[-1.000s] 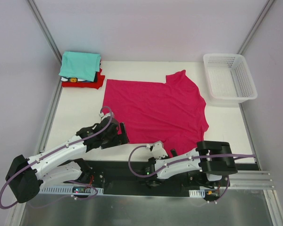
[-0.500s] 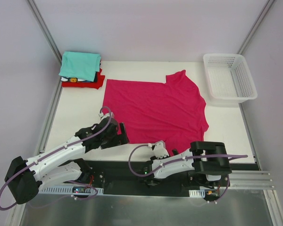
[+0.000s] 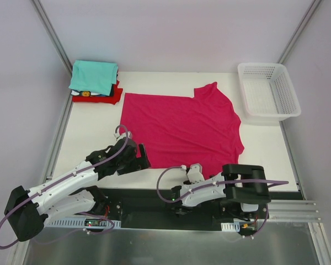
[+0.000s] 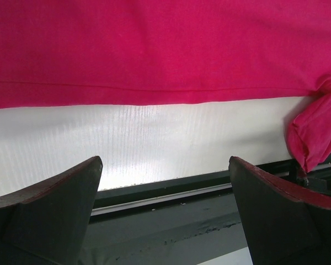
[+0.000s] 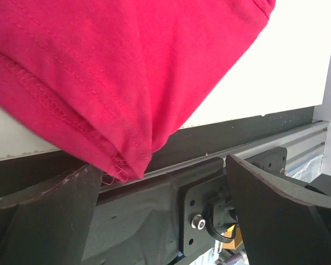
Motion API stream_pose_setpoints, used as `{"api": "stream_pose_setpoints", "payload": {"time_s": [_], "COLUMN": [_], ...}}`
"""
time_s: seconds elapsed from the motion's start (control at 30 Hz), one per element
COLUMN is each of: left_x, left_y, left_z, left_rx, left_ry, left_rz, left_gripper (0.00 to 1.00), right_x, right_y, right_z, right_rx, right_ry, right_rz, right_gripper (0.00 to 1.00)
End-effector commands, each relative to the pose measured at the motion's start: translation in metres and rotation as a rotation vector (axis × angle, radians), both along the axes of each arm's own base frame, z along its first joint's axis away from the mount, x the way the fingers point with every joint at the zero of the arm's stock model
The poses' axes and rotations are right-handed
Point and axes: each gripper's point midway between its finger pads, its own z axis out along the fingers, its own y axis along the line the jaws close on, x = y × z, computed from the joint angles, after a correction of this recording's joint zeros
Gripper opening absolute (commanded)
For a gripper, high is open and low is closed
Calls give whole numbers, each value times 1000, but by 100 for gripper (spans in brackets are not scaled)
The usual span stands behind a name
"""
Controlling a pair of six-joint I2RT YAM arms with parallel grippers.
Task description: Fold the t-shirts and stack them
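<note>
One magenta t-shirt (image 3: 179, 127) lies spread, three folded t-shirts (image 3: 94, 81) stacked, one basket (image 3: 263, 65); left gripper (image 3: 144, 157) and right gripper (image 3: 194, 171) gape wide, empty.

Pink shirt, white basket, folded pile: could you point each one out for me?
pink shirt (image 3: 182, 127), top view, middle of its spread body.
white basket (image 3: 270, 118), top view, its near wall.
folded pile (image 3: 94, 76), top view, its teal top layer.
</note>
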Motion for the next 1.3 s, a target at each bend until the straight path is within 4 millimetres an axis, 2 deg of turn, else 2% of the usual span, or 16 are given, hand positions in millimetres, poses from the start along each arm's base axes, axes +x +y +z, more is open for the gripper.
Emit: {"api": "stream_pose_setpoints", "payload": {"time_s": [0.0, 0.03, 0.07, 0.13, 0.17, 0.27, 0.3, 0.5, 0.53, 0.63, 0.77, 0.93, 0.97, 1.03, 1.07, 1.27], "left_x": [1, 0, 1, 0, 0, 0, 0, 1, 1, 1, 1, 2, 2, 1, 1, -1], "left_y": [-3, -3, -3, -3, -3, -3, -2, -3, -3, -3, -3, -3, -3, -3, -3, 0], "left_z": [13, 12, 12, 13, 13, 14, 13, 14, 14, 13, 12, 12, 11, 11, 12, 5], "left_rx": [-23, -21, -23, -25, -23, -25, -22, -22, -20, -21, -16, -10, -9, -9, -9, 3], "left_ry": [-20, -18, -18, -20, -19, -21, -20, -21, -19, -19, -16, -14, -13, -11, -12, 4], "left_rz": [3, 3, 4, 2, 1, 3, 3, 2, 1, 3, 3, 4, 4, 2, 2, 11], "left_gripper": [99, 99, 99, 99, 99, 99, 99, 99, 99, 99, 99, 99, 99, 99, 99, 99], "right_x": [-14, -14, -14, -14, -14, -14, -15, -15, -14, -14, -14, -8, -4, 0, 4, 15], "right_y": [-13, -13, -13, -13, -13, -13, -13, -11, -11, -11, -9, 5, 15, 20, 32, 52], "right_z": [3, 3, 4, 4, 4, 3, 3, 2, 3, 3, 3, 11, 16, 25, 30, 56], "right_rx": [-8, -12, -13, -4, -2, -2, -2, -3, -3, 1, 3, 6, 19, -10, 1, -6], "right_ry": [42, 41, 39, 41, 42, 44, 44, 48, 47, 46, 48, 36, 23, 13, -5, -50], "right_rz": [-73, -74, -73, -76, -75, -79, -77, -69, -68, -67, -59, -10, 10, 38, 61, 124], "right_gripper": [99, 95, 78, 62, 47, 26, 23, 23, 21, 1, 1, 1, 1, 1, 1, 1]}}
